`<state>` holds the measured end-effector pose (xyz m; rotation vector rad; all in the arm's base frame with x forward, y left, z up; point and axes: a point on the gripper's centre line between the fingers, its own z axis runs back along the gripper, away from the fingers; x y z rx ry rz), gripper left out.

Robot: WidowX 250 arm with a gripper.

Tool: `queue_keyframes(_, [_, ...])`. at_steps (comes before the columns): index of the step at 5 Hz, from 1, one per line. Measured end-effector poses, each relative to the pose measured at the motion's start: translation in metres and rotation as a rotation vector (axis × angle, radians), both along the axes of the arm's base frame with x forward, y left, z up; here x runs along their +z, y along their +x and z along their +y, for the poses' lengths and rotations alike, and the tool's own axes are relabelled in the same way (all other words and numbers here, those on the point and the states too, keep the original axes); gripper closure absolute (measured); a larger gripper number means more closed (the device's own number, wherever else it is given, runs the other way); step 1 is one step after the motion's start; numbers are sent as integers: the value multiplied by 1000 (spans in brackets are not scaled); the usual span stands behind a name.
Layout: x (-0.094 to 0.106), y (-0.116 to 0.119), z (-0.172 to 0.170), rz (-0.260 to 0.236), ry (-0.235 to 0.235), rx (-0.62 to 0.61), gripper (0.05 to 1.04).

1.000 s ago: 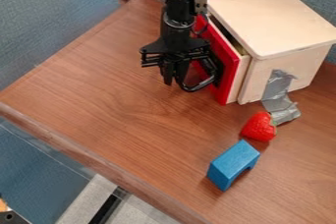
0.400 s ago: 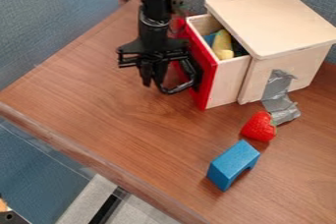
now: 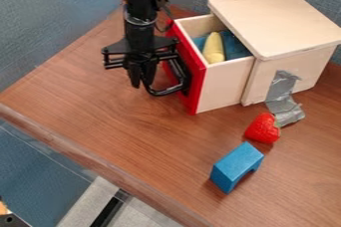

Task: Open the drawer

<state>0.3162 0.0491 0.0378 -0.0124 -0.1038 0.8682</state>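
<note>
camera view: drawer (image 3: 225,85) was well out of the wooden cabinet (image 3: 276,19), its rear end inside the cabinet's front opening. gripper (image 3: 141,82) hung in front of the cabinet, beyond the drawer's red front (image 3: 194,100), at the black handle (image 3: 166,91). from where i stood, couldn't tell if the jaws were open or closed. drawer lay cabinet-side of the jaws, long axis running straight out from the cabinet's front. any further pull likely needed that line, away from the cabinet; sideways drag could have jammed it.
</note>
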Motion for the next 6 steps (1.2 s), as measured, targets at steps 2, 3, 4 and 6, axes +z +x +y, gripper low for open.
queue_keyframes(2, [-4, -7, 6, 8, -8, 32, 939])
queue_keyframes(3, [-5, -8, 6, 8, -8, 42, 940])
queue_keyframes(4, [-7, -11, 6, 14, -9, 61, 944])
queue_keyframes(6, [-4, -17, 4, 14, -17, 82, 945])
